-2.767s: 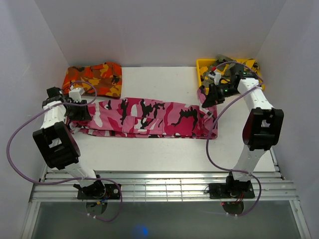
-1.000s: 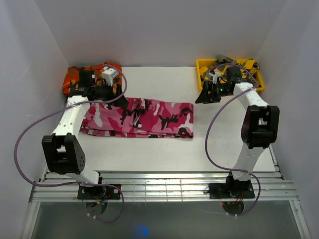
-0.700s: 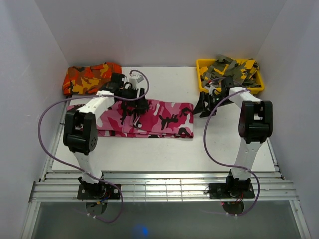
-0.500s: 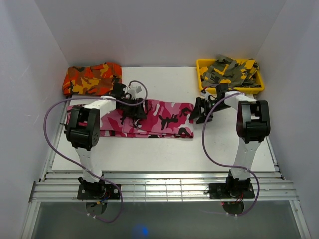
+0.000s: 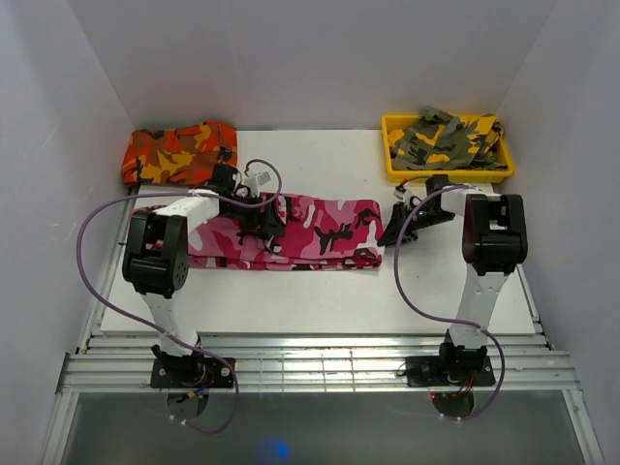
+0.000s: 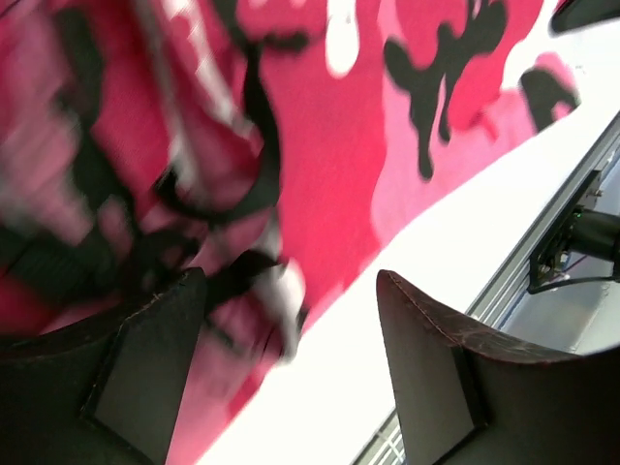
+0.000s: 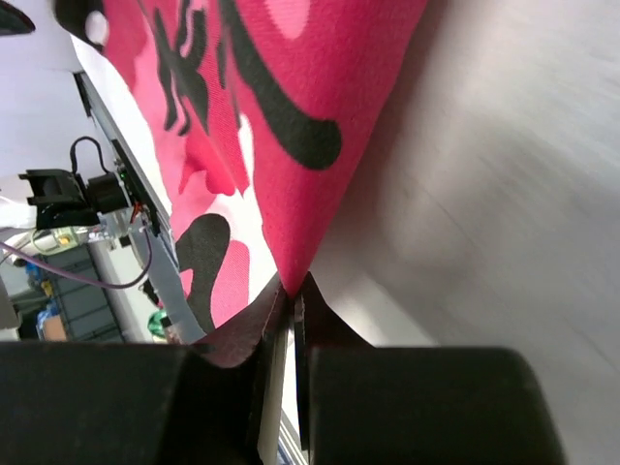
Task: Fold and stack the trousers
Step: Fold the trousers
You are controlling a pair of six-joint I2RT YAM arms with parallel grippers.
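Observation:
The trousers [image 5: 320, 232], in pink, magenta, white and black camouflage, lie folded lengthwise across the middle of the white table [image 5: 291, 300]. My left gripper [image 5: 263, 221] hovers open just above their middle. In the left wrist view its fingers [image 6: 165, 349] straddle the near edge of the trousers [image 6: 329, 174] with nothing between them. My right gripper [image 5: 397, 232] is low at the trousers' right end. In the right wrist view the right gripper [image 7: 294, 286] is shut, pinching a corner of the trousers [image 7: 291, 116].
Folded orange-red camouflage trousers [image 5: 179, 153] lie at the back left corner. A yellow bin [image 5: 436, 175] at the back right holds olive-grey camouflage trousers [image 5: 446, 143]. Metal rails [image 5: 310, 363] run along the near table edge. White walls enclose the sides.
My left arm swung from the left end to the middle of the trousers. My right gripper dropped from above the trousers' right end and shut on the corner.

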